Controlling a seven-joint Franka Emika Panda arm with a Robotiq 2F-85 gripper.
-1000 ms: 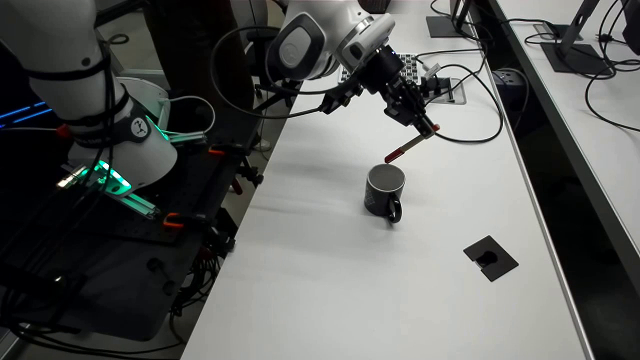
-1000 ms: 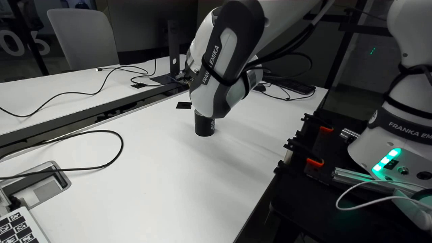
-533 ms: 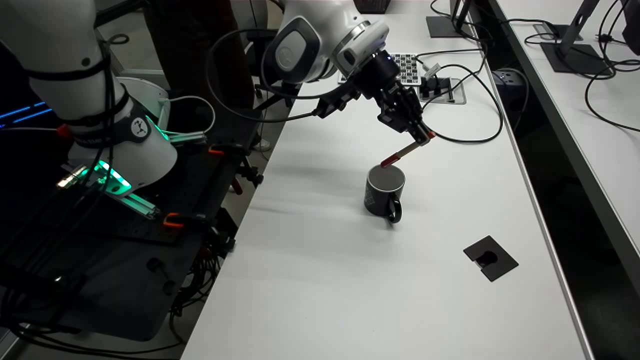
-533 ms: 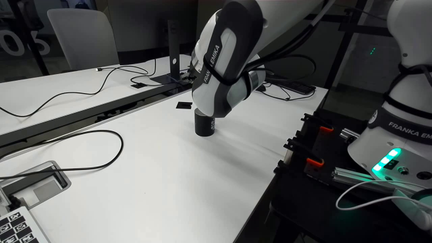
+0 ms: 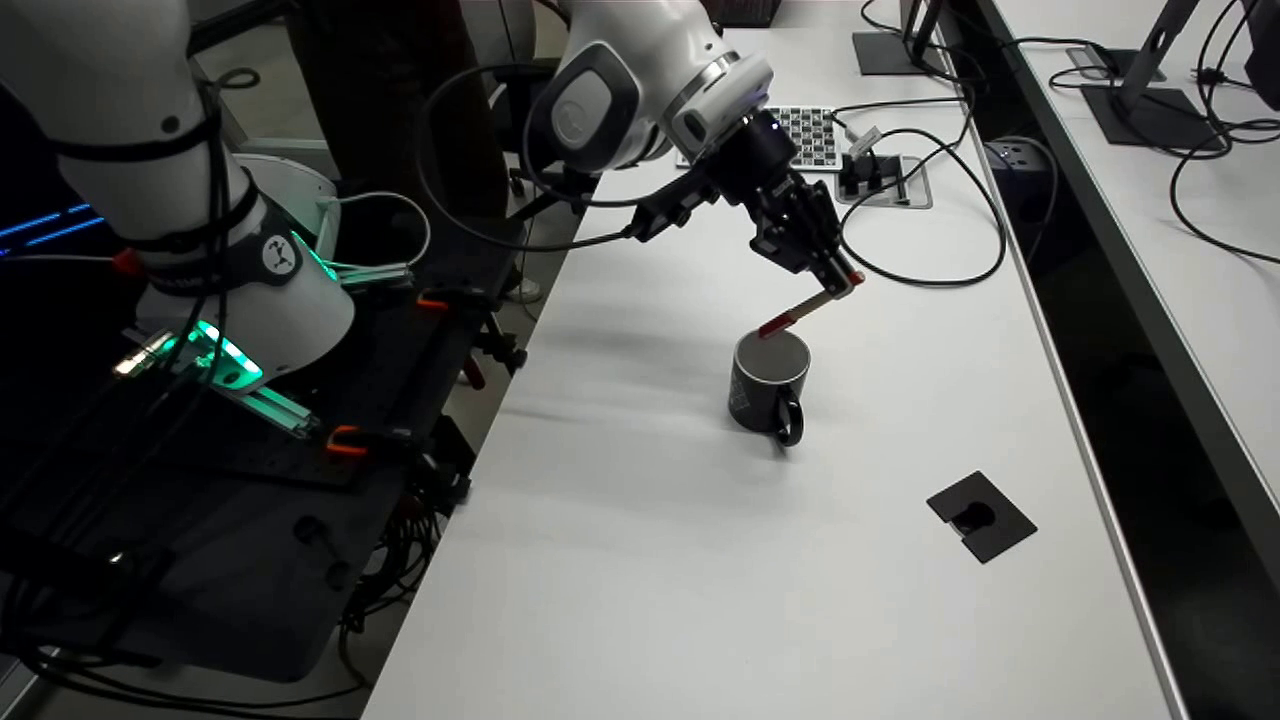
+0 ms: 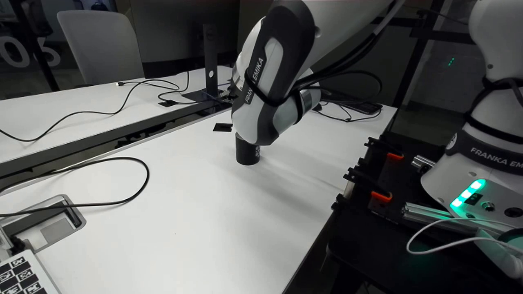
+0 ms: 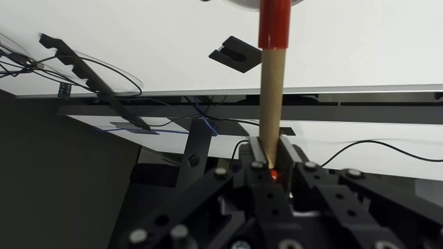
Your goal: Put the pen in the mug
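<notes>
The pen has red ends and a tan middle. My gripper point(image 5: 842, 284) is shut on the pen point(image 5: 806, 307) near one end, and the pen slants down out of the jaws. Its lower red end overlaps the far rim of the dark grey mug point(image 5: 762, 395) in an exterior view; whether it is inside cannot be told. The mug stands upright, handle toward that camera. It also shows in an exterior view point(image 6: 247, 152), partly behind the arm, which hides the pen. In the wrist view, the pen point(image 7: 272, 90) runs up from the fingertips point(image 7: 271, 147); a sliver of mug shows at the top.
A flat black square plate point(image 5: 985, 516) lies on the white table point(image 5: 700, 560). A black cable loop point(image 5: 950, 283) lies behind the gripper, near a black-and-white patterned board point(image 5: 812, 138) and a table socket box point(image 5: 905, 190). Clamps point(image 6: 380, 197) line the table edge on the robot's side.
My gripper has moved slightly left and down in an exterior view, carrying the pen. The pen's lower end has gone from just beyond the mug's rim to overlapping it. The mug has not moved.
</notes>
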